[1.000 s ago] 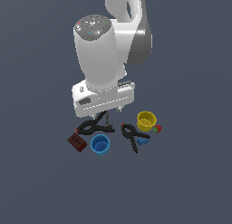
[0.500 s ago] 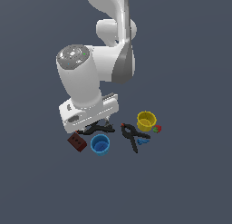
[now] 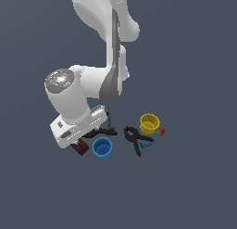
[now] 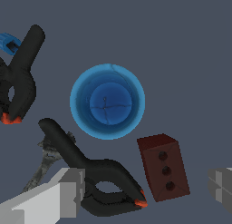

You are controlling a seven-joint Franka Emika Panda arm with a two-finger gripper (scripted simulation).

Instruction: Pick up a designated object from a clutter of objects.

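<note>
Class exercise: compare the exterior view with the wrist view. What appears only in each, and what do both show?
Only the exterior view shows the yellow cup and the arm. Only the wrist view shows the three dark dots on the red-brown block and the end effector fingers, spread wide either side of that block. Both show the blue cup, the block and two black clamps.

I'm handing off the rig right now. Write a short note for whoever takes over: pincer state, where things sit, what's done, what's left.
Pincer: open, empty, fingers either side of the red-brown block and a black clamp, above them.
Block: on the floor beside the blue cup, ungrasped, partly hidden under the wrist in the exterior view.
Other clutter: second black clamp, yellow cup further to the exterior view's right.
Done: approach over the block.
Left: centre on the block alone, descend, close, lift.
</note>
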